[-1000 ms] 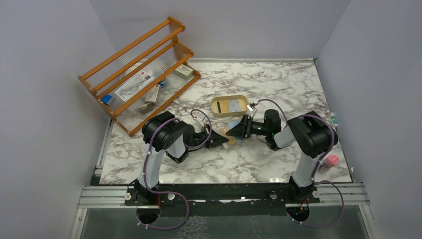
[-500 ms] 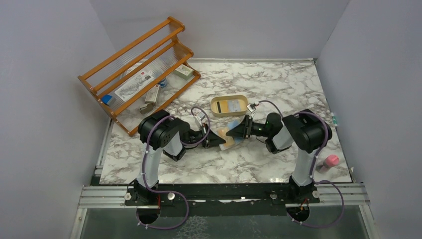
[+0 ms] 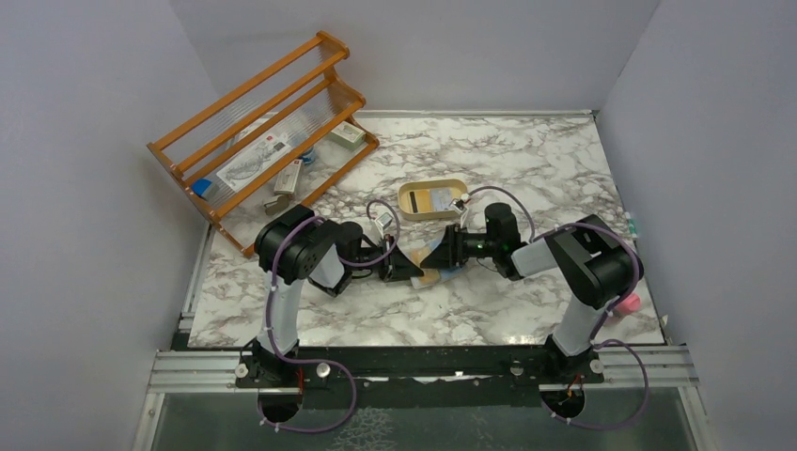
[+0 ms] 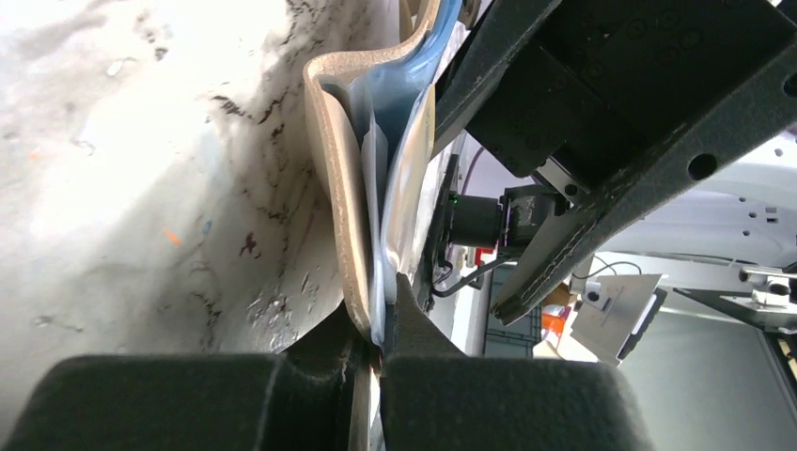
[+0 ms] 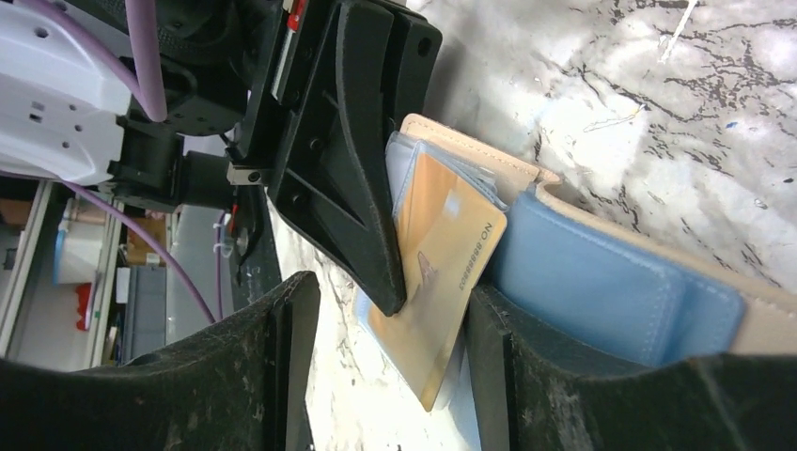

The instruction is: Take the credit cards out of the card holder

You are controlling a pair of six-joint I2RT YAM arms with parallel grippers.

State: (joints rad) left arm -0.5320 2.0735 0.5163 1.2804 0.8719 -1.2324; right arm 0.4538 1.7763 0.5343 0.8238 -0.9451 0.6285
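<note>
The tan card holder (image 3: 430, 276) is open over mid-table between both grippers, its light blue inside showing (image 5: 601, 282). My left gripper (image 4: 381, 329) is shut on one edge of the card holder (image 4: 334, 178), holding it just above the table; in the top view it sits left of the holder (image 3: 406, 266). A yellow-orange credit card (image 5: 442, 272) sticks halfway out of a pocket, over a whitish-blue card (image 5: 404, 169). My right gripper (image 5: 390, 376) is open, its jaws standing either side of the orange card's free end; it comes from the right (image 3: 442, 256).
A cream oval tray (image 3: 432, 198) holding a card with a dark stripe stands just behind the grippers. An orange wooden rack (image 3: 263, 132) with small items is at the back left. A pink object (image 3: 626, 303) lies at the right table edge.
My right gripper has moved slightly toward the front of the table. The left gripper has shifted slightly and stays clamped on the holder.
</note>
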